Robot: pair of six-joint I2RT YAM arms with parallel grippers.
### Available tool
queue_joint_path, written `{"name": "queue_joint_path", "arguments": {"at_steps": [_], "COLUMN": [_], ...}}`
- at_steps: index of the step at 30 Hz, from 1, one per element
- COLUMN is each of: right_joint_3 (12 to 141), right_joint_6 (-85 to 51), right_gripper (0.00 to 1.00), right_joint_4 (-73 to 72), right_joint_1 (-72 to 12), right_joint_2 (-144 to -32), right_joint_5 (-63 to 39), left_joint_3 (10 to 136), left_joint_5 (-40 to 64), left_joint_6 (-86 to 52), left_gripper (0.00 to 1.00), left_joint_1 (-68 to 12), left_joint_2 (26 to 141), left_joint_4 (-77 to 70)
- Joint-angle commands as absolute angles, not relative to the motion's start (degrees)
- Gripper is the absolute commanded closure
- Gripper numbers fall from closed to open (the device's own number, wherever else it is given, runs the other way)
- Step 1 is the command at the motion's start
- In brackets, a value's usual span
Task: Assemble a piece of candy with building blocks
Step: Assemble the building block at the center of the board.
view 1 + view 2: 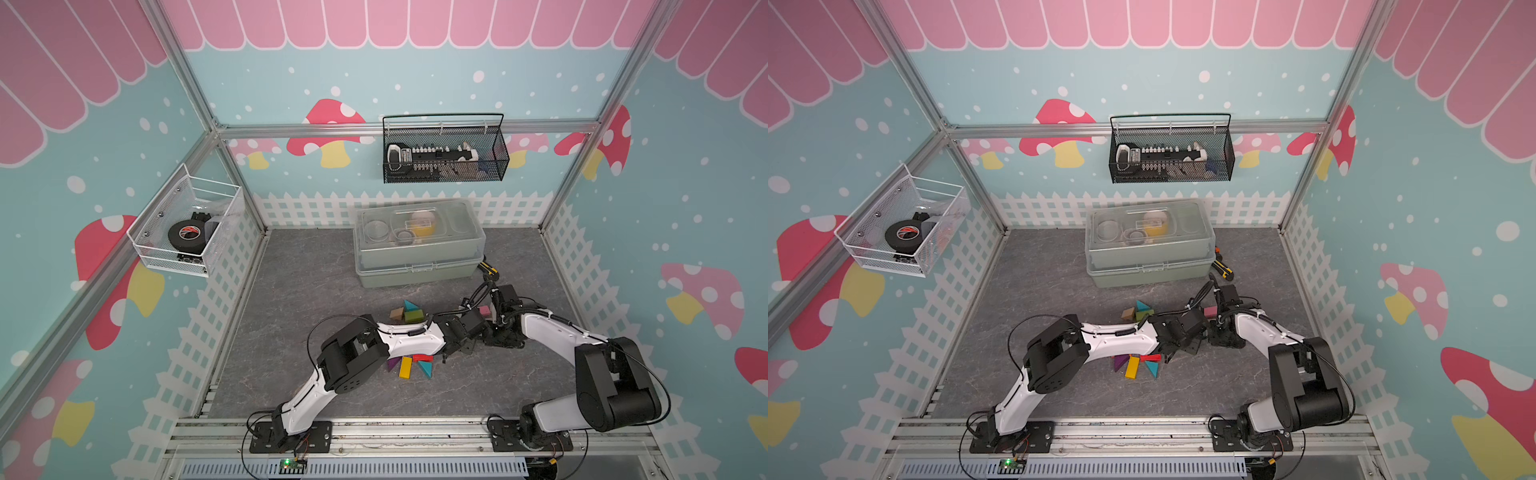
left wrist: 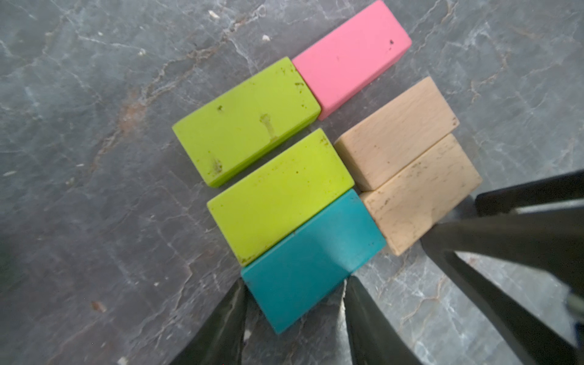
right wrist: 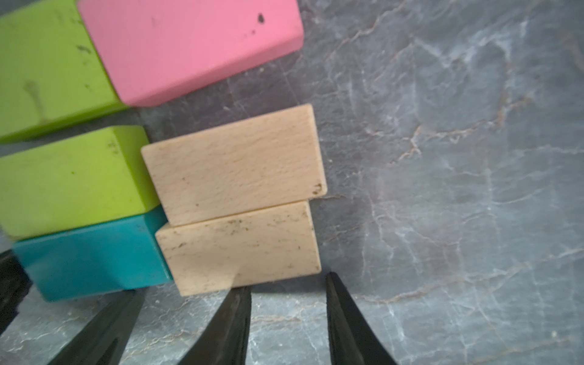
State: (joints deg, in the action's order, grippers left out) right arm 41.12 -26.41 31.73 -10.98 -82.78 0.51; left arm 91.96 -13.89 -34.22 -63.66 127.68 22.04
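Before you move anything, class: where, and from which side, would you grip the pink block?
Grip the pink block across its two long sides, toward its free end, from straight above. It lies flat, one short end against a green block, so end-to-end is blocked; the long sides look clear, with a gap to the nearest tan block.

Ahead, tan block (image 3: 237,249) sitting against my right gripper (image 3: 286,282) tips, blocking forward. My left gripper (image 2: 294,282) crowding close beside. Bare table (image 3: 442,189) lying open on far side.
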Motion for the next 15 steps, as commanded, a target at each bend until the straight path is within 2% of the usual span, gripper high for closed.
{"name": "queue_joint_path", "arguments": {"at_steps": [1, 15], "right_joint_3": [40.79, 41.69], "right_joint_6": [-26.38, -26.38], "right_gripper": [0.60, 0.59], "right_joint_4": [32.52, 36.95], "right_joint_1": [-11.36, -11.38], "right_joint_2": [-84.34, -74.49], "right_joint_5": [-0.21, -0.54], "left_joint_3": [92.65, 87.37], "left_joint_5": [-13.40, -11.73], "left_joint_6": [-33.40, -34.68], "left_gripper": [0.50, 0.45], "left_joint_1": [-63.15, -63.86], "left_joint_2": [130.19, 121.75], "left_joint_4": [24.60, 22.86]}}
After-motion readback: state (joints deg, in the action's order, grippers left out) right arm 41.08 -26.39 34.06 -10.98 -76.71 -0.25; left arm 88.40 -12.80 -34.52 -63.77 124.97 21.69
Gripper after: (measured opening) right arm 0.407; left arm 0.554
